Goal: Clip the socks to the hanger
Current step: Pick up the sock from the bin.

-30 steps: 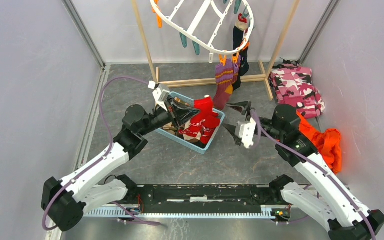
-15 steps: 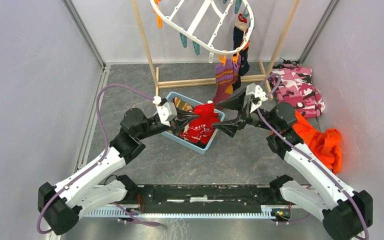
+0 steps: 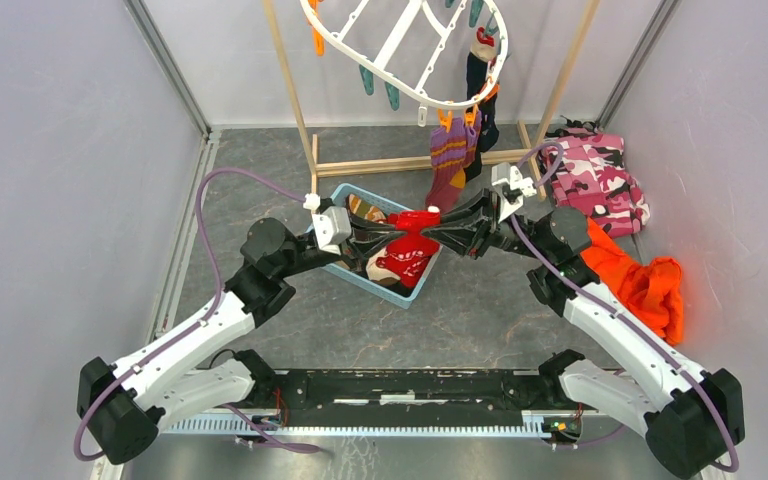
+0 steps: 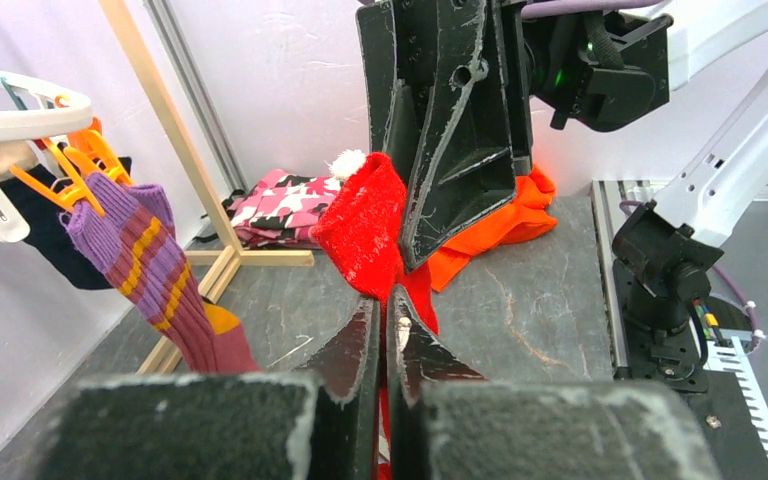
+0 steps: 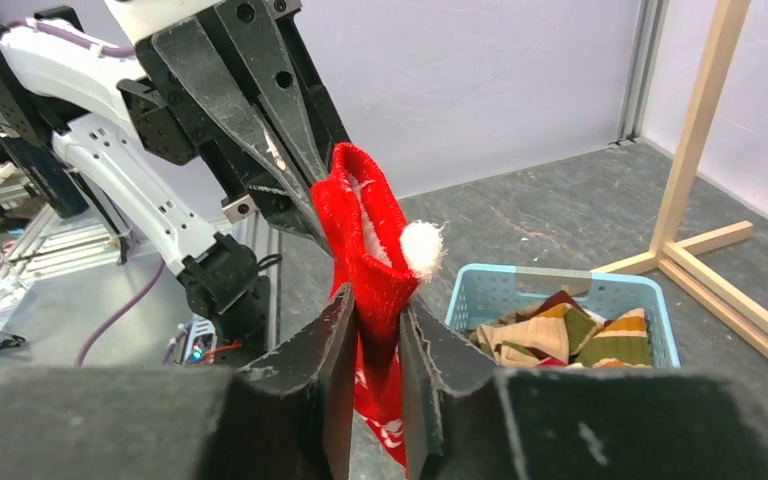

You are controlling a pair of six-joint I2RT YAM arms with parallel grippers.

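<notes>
red sock (image 4: 365, 225): aloft, hanging slack | purple sock (image 3: 449, 155): hanging clipped on white hanger (image 3: 397, 42)

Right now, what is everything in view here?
basket: one, light blue, centre of the table
red sock: one, red with white pompom, held above the basket
striped socks: a heap, beige, brown, green, in the basket
rack: one, pale wood, at the back
hanger: one, white, top, between the rack's poles
clips: several, teal and orange, on the hanger
purple sock: one, orange-striped, clipped to the hanger
navy sock: one, dark, hanging beside it
camouflage garment: one, pink, far right
orange cloth: one, bright orange, right side
left pincer: one, black, shut on the red sock
right pincer: one, black, shut on the same sock
</notes>
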